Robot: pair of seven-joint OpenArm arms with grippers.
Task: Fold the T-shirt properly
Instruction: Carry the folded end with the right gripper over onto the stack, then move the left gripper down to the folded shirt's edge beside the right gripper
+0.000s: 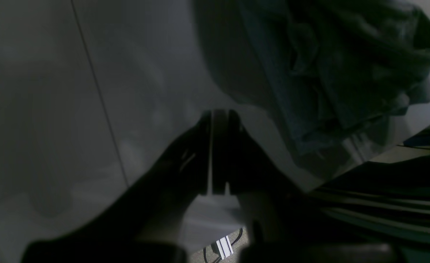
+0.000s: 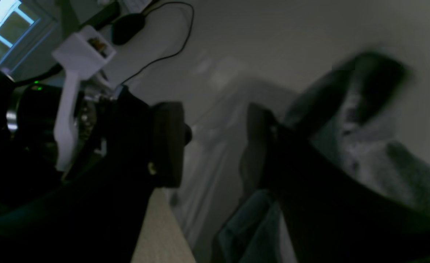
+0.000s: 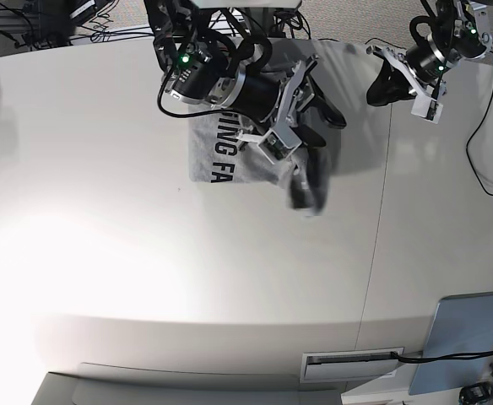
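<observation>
T-shirt (image 3: 255, 160) lies bunched on the white bench (image 3: 145, 253) near its far edge, lettering up, one blurred flap hanging at its near right corner. Right pincer (image 3: 314, 114) sits directly over the shirt's right part, jaws spread, cloth just below and beside them. Left pincer (image 3: 380, 89) pressed together, empty, well clear to the shirt's side above bare bench.

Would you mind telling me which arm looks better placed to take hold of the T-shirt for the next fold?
Probably the right. The right gripper hangs open directly over the T-shirt, whereas the left gripper is shut, empty, and off to the side over bare table.
</observation>
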